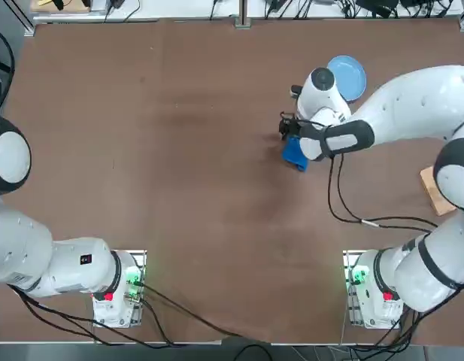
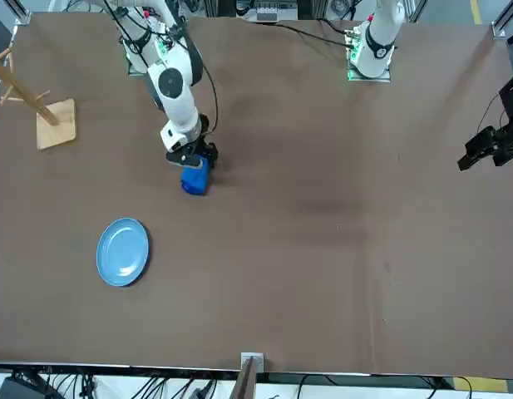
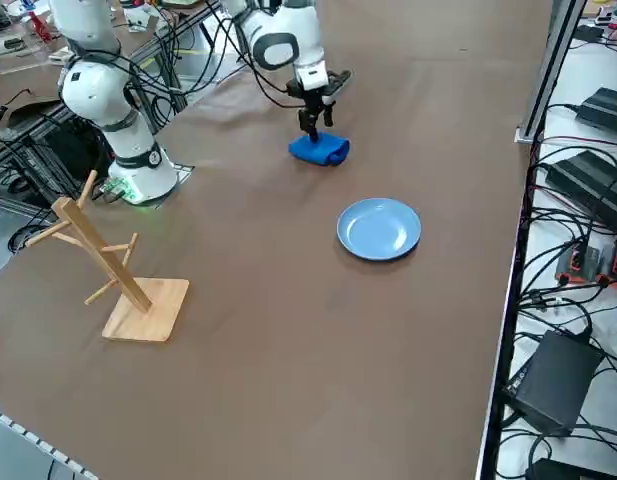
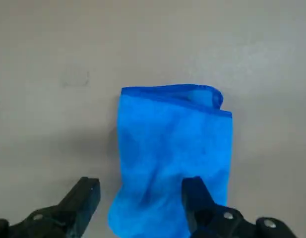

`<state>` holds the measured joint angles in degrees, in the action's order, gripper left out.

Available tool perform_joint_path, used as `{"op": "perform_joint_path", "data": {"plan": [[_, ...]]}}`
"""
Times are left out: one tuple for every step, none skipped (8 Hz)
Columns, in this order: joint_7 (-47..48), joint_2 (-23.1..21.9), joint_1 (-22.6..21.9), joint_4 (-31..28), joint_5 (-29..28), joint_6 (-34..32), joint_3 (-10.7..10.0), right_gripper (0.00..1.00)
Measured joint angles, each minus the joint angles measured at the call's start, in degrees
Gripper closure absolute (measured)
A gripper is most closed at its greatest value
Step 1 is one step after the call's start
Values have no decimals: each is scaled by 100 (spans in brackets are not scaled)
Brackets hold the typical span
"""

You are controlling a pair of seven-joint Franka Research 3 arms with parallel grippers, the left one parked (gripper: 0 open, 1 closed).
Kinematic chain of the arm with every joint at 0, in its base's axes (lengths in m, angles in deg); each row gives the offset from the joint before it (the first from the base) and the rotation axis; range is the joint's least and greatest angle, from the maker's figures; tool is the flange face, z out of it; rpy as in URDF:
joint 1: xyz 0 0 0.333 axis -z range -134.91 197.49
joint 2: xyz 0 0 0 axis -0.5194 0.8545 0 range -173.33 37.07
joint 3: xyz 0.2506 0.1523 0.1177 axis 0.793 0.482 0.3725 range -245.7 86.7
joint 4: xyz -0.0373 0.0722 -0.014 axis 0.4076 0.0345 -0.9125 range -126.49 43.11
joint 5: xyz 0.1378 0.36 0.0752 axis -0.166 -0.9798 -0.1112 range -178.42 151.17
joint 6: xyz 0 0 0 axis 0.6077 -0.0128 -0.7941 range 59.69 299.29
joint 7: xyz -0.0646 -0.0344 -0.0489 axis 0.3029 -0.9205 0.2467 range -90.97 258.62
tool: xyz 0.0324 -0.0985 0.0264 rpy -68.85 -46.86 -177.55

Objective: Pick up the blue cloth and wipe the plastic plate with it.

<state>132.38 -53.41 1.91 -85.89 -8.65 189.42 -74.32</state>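
The right gripper [image 4: 140,198] hangs wide open and empty over the near end of the blue cloth [image 4: 172,158], which lies flat left of the plastic plate [image 1: 346,77]. It looks off-centre, I think; closing there could pinch just one edge and drag it.

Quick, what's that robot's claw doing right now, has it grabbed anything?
Right gripper: open, holding nothing, poised just above the blue cloth lying on the table.

Brown desk [image 1: 179,150]: cloth [image 1: 295,153], folded; plate [image 1: 347,77], apart from it; wooden rack [image 3: 118,275] near edge.
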Motion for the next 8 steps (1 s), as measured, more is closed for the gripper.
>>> {"op": "perform_joint_path", "data": {"plan": [[0,45,2,0,5,5,-21,0],[0,82,2,0,5,18,-27,0],[1,116,2,0,5,53,-27,0],[5,157,2,0,5,150,-34,0],[7,199,2,0,5,270,-53,0],[7,234,2,0,5,343,-82,0],[8,264,4,0,6,384,-119,0],[8,296,4,0,8,419,-157,0]]}}
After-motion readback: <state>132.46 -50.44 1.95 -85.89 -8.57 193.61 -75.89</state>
